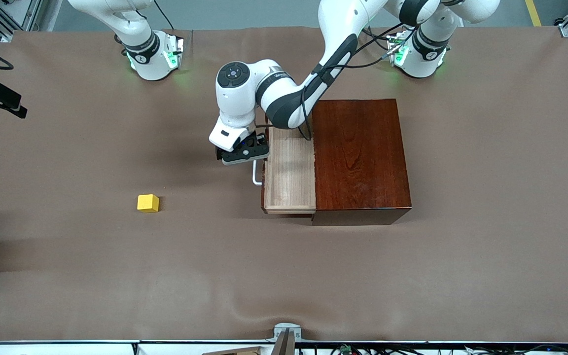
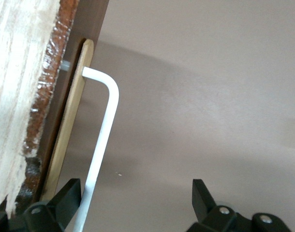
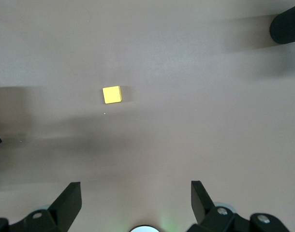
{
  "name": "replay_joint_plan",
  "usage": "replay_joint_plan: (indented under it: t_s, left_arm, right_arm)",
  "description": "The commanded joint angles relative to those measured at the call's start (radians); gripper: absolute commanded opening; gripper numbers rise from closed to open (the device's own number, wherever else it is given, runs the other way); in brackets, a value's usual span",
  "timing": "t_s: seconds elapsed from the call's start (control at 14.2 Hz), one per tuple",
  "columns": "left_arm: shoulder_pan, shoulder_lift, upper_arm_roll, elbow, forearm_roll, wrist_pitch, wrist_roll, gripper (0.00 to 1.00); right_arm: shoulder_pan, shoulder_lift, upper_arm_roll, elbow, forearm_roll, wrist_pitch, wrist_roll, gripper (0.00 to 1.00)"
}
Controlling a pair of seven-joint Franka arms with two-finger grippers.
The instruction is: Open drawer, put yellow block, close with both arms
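- Brown cloth covers the surface (image 1: 284, 276); nearest the front camera it carries nothing of the task.
- Farther from that camera sits the yellow block (image 1: 148, 202), alone on the cloth toward the right arm's end, well apart from the drawer.
- About level with it, nearer the middle, the drawer (image 1: 291, 172) stands part-way out of the dark reddish-brown box (image 1: 360, 158) — its pale tray holds nothing, and its white handle (image 1: 256, 175) faces the block.
- At that handle hangs the left end effector (image 1: 243, 154), fingers (image 2: 65, 200) spread; in the left wrist view the bar runs just beside one finger, not pinched.
- Above the cloth the right end effector (image 3: 136, 203) hangs with fingers spread, holding nothing — the block lies off-centre under its camera; the front view shows that arm's base and, at the left edge, its fingers.
- Risks, as I judge them: a sideways move by the left arm could snag the handle and nudge the drawer shut or drag the box. A descent not centred on so small a cube could knock it away. Both arms working near the tray could collide.
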Motion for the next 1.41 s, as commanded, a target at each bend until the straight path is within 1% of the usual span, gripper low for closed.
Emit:
replay_joint_plan:
  t_s: [0.0,0.14,0.49,0.64,0.78,0.92,1.06,1.2,1.34]
  left_arm:
    - [-0.011,0.033,-0.006,0.054,-0.022,0.035,-0.026,1.0]
    - [-0.011,0.021,0.0,0.046,-0.023,0.02,-0.026,1.0]
    - [-0.001,-0.015,0.017,0.042,-0.016,-0.114,-0.025,1.0]
    - [0.003,-0.062,0.025,0.042,-0.016,-0.173,-0.023,1.0]
    - [0.031,-0.145,0.042,0.042,-0.016,-0.261,-0.014,1.0]
    - [0.089,-0.246,0.043,0.032,-0.01,-0.334,0.012,1.0]
    - [0.17,-0.335,0.043,0.02,-0.01,-0.464,0.093,1.0]
    - [0.264,-0.4,0.043,0.014,-0.008,-0.583,0.208,1.0]
    - [0.349,-0.438,0.043,0.012,-0.008,-0.634,0.315,1.0]
  right_arm:
    - [-0.015,0.005,0.009,0.013,-0.004,-0.01,-0.007,1.0]
    - [-0.015,0.005,0.009,0.015,-0.003,-0.01,-0.005,1.0]
    - [-0.015,0.016,0.008,0.018,-0.006,-0.009,-0.007,1.0]
    - [-0.014,0.018,0.008,0.018,-0.004,-0.009,-0.007,1.0]
    - [-0.008,0.024,0.009,0.022,-0.013,-0.003,-0.016,1.0]
    - [-0.003,0.035,0.011,0.024,-0.017,-0.001,-0.016,1.0]
    - [-0.003,0.061,0.011,0.024,-0.021,0.02,-0.015,1.0]
    - [-0.012,0.104,0.011,0.021,-0.015,0.085,-0.011,1.0]
    - [-0.015,0.137,0.011,0.021,-0.013,0.093,-0.015,1.0]
